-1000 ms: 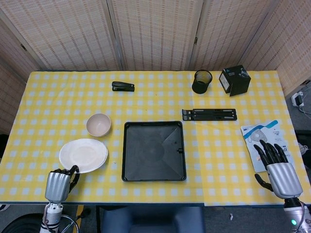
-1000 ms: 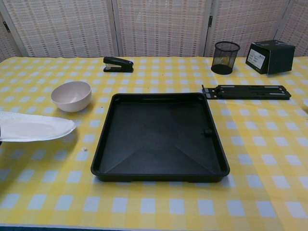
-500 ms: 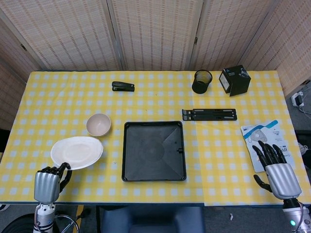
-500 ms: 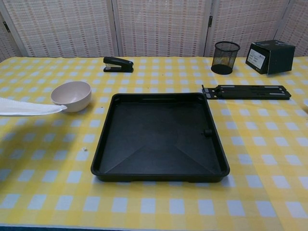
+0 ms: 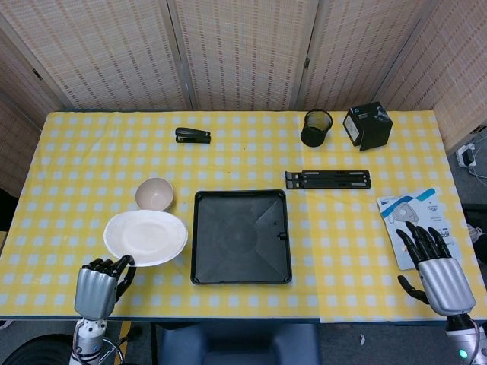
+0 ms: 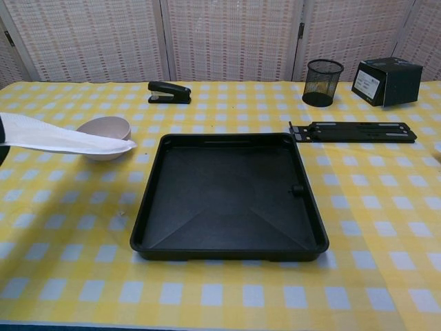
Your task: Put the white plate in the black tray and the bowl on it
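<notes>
My left hand [image 5: 99, 284] grips the near rim of the white plate [image 5: 145, 237], which hangs in the air just left of the black tray [image 5: 241, 236]. In the chest view the plate [image 6: 65, 136] shows edge-on, tilted, partly covering the bowl [image 6: 103, 129]. The pale bowl [image 5: 154, 194] stands on the table behind the plate. The tray [image 6: 229, 196] holds nothing. My right hand [image 5: 437, 269] hovers above the table near the table's front right edge, fingers spread, holding nothing.
A black stapler [image 5: 192, 135] lies at the back. A mesh pen cup [image 5: 316, 128] and a black box [image 5: 367, 125] stand at the back right. A flat black stand [image 5: 328, 179] lies right of the tray, and a leaflet [image 5: 411, 215] lies by my right hand.
My left hand has lifted the plate off the table, swung it left, then carried it right toward the tray. The right hand has barely moved.
</notes>
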`<state>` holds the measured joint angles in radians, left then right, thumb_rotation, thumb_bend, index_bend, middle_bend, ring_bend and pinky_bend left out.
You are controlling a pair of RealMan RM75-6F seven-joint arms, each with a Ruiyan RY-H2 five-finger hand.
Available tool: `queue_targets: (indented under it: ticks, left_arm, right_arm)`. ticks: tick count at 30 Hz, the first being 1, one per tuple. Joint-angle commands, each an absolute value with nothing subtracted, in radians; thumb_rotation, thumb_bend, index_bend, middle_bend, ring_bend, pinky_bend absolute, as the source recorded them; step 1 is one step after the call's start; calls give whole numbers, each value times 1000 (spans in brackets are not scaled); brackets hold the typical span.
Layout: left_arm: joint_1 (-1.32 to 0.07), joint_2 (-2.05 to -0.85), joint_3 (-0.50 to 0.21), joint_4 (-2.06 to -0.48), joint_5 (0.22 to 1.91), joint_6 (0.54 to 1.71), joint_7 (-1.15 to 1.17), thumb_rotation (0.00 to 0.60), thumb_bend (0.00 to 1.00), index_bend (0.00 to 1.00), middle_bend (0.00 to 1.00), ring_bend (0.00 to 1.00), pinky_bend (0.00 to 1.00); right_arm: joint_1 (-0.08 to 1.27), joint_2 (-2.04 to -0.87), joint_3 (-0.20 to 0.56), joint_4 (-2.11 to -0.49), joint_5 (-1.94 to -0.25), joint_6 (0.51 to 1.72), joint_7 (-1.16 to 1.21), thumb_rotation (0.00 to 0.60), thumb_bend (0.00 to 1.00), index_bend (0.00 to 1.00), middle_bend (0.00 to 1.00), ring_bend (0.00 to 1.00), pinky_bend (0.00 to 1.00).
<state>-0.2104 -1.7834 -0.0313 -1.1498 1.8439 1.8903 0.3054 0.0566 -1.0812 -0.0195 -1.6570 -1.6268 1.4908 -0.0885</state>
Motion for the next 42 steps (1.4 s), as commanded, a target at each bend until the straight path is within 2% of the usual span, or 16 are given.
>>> queue_targets:
  ticks: [1, 8, 17, 27, 37, 39, 42]
  left_arm:
    - [-251, -1801, -29, -1204, 1881, 1830, 363, 600, 565, 685, 1000, 1000, 1000]
    - [-311, -1863, -38, -1226, 1897, 1730, 403, 600, 565, 685, 1000, 1000, 1000]
    - [-383, -1969, -61, -1166, 1874, 1615, 401, 600, 566, 686, 1000, 1000, 1000]
    - [-463, -2104, -93, -990, 1813, 1510, 320, 600, 565, 687, 1000, 1000, 1000]
    - [-522, -2186, -112, -836, 1765, 1469, 237, 600, 566, 686, 1000, 1000, 1000]
    - [-527, -2200, -109, -817, 1755, 1459, 232, 600, 565, 668, 1000, 1000, 1000]
    - [-532, -2207, -96, -814, 1750, 1452, 229, 600, 533, 569, 1000, 1000, 1000]
  right_arm:
    - [53, -1075, -21, -1659, -1632, 1497, -78, 600, 312, 0, 0, 0, 0]
    - [47, -1063, -18, -1657, -1630, 1512, -50, 600, 313, 0, 0, 0, 0]
    - [40, -1045, -12, -1652, -1622, 1523, -12, 600, 312, 0, 0, 0, 0]
    - [33, -1021, 7, -1643, -1583, 1530, 49, 600, 313, 0, 0, 0, 0]
    - [42, -1014, 22, -1638, -1548, 1503, 72, 600, 313, 0, 0, 0, 0]
    - [45, -1014, 24, -1638, -1542, 1495, 72, 600, 313, 0, 0, 0, 0]
    - [47, -1014, 25, -1638, -1538, 1490, 72, 600, 313, 0, 0, 0, 0]
